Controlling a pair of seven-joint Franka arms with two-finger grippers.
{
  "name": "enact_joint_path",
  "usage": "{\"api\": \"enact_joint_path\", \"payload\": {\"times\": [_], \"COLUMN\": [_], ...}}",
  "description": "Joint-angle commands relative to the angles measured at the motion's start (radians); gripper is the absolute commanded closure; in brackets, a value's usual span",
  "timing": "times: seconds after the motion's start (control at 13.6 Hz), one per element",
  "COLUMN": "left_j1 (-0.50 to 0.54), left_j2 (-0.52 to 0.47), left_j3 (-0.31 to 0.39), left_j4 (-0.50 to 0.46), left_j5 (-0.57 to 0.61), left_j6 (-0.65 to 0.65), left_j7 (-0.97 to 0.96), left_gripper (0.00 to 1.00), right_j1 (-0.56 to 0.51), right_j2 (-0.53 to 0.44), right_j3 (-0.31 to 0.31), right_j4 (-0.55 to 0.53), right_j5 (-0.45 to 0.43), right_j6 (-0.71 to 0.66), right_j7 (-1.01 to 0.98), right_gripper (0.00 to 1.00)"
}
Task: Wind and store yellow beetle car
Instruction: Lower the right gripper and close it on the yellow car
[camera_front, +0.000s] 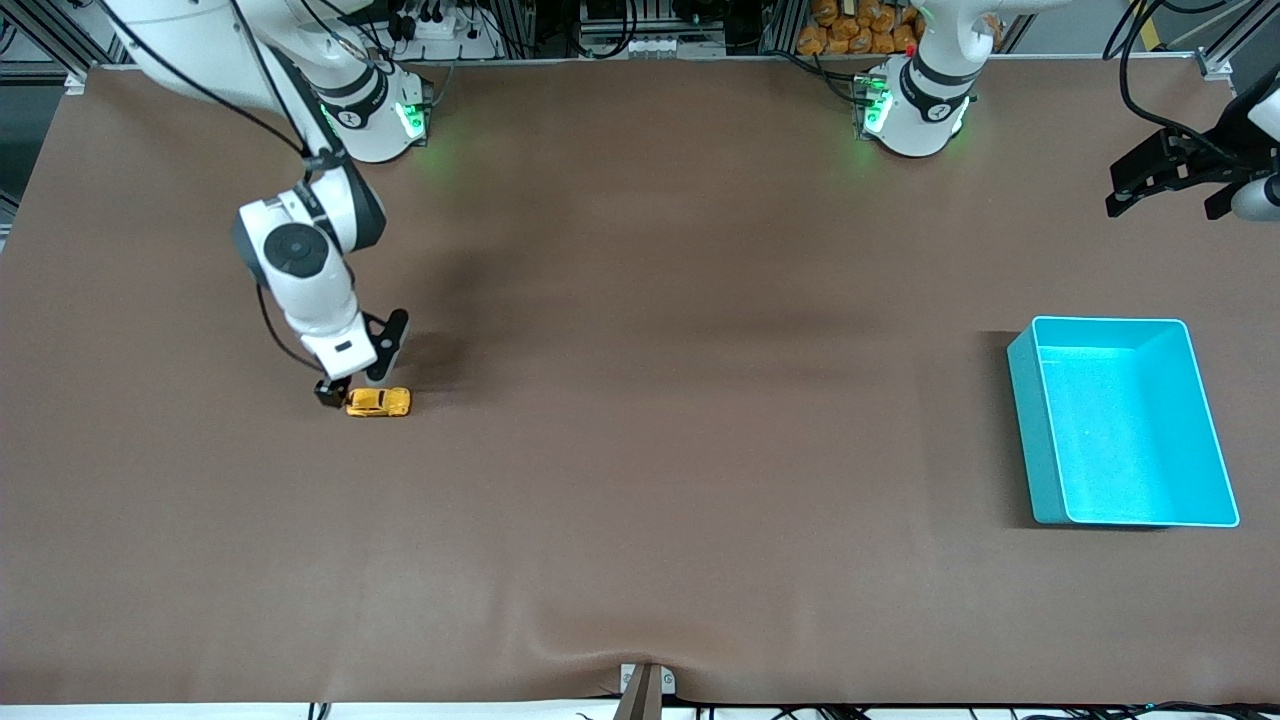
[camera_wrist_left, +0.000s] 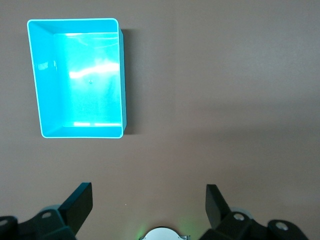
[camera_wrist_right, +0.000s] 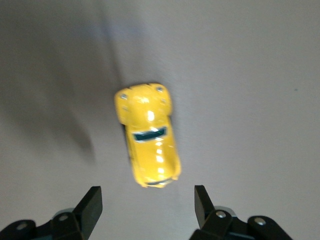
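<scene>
Right claw (camera_front: 356, 385) low, parted, over yellow beetle car (camera_front: 379, 402).

Right gripper (camera_front: 352, 383) low at the counter, fingers apart. Left gripper (camera_front: 1165, 190) waits raised, fingers wide.

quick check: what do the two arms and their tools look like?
Both arms have glossy white shells with dark joint bands, green lights at the bases and black cables along them. The right tool and the left tool are black, with two flat, angular fingers each.
</scene>
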Motion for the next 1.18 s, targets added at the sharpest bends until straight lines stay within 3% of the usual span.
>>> {"api": "enact_joint_path", "payload": {"times": [0.0,0.22,0.37,0.52,1.11], "left_j1": [0.001,0.001,0.001,0.001,0.015], "left_j2": [-0.011,-0.011,-0.011,-0.010,-0.005], "left_j3": [-0.002,-0.006,-0.003,-0.003,0.001], "left_j4": [0.002,0.002,0.002,0.002,0.002], "left_j5": [0.023,0.023,0.023,0.023,0.023], "left_j6": [-0.010,-0.010,-0.010,-0.010,-0.005], "left_j7": [0.007,0.007,0.007,0.007,0.007], "left_gripper": [0.00,0.00,0.00,0.00,0.00], "right_j1": [0.030,0.036,0.054,0.059,0.068], "right_j2": [0.056,0.073,0.085,0.082,0.090], "right_j3": [-0.029,-0.026,-0.026,-0.012,-0.003], "right_j4": [0.067,0.070,0.068,0.068,0.087], "right_j5": [-0.014,-0.003,0.113,0.155,0.155], "right_j6": [-0.003,-0.006,-0.044,-0.095,-0.089], "right_j7": [-0.038,-0.036,-0.041,-0.059,-0.096], "right_gripper": [0.15,0.14,0.14,0.14,0.16]}}
